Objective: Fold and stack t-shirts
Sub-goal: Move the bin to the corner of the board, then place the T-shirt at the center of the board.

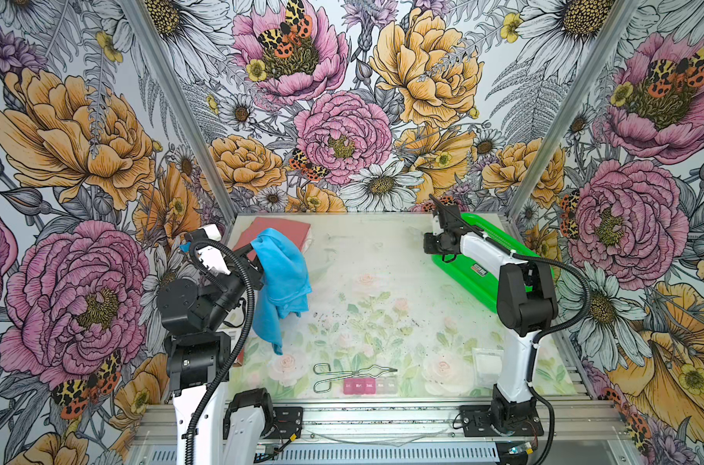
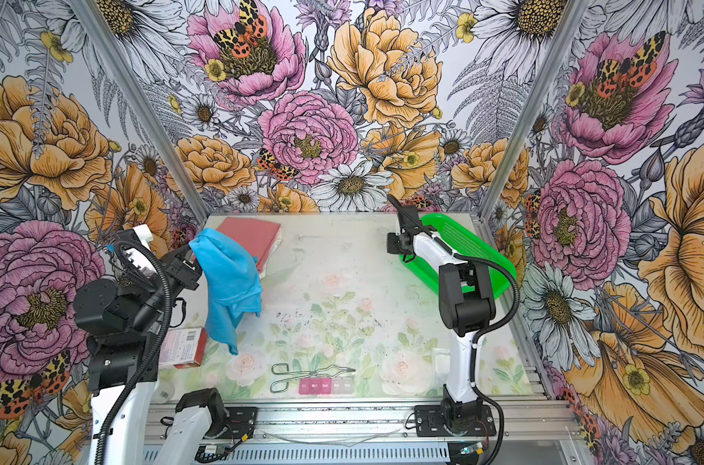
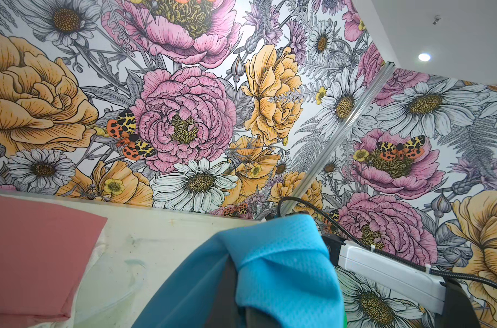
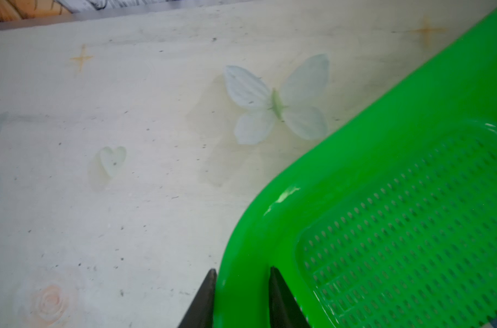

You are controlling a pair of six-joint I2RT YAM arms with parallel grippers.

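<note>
- The left fingers (image 3: 230, 284) are pressed together on a bunched fold of the bright sky-blue soft cotton t-shirt (image 1: 281, 273). The cloth wraps over them and hides their tips.
- From that grip the sky-blue t-shirt hangs above the left side of the pale flower-printed surface (image 1: 382, 282). It falls in loose folds to a narrow tail that points toward the near left corner. Whether the tail touches the surface cannot be told.
- Behind the hanging cloth, in the far left corner, the salmon-pink t-shirt (image 1: 277, 227) lies folded into a flat rectangle. An edge of white fabric (image 3: 85, 286) shows from under it.
- The right fingers (image 4: 204, 304) stand apart, one outside and one inside the rim of the bright green perforated plastic tray (image 4: 383, 170). Whether they press on the rim cannot be told.
- The green tray lies along the right edge of the surface, running from the far right corner. In both top views the right arm reaches over it.
- Near the near edge, at its middle, lie thin wire metal tongs (image 1: 342, 374). A pink-and-grey strip of small lidded compartments (image 1: 368, 385) lies just beside them.
- A small white gauze square (image 1: 487, 364) lies near the near right corner, beside the right arm's lower link.
- In a top view, a red-and-white printed carton (image 2: 183, 346) lies at the left edge, partly hidden behind the left arm.
</note>
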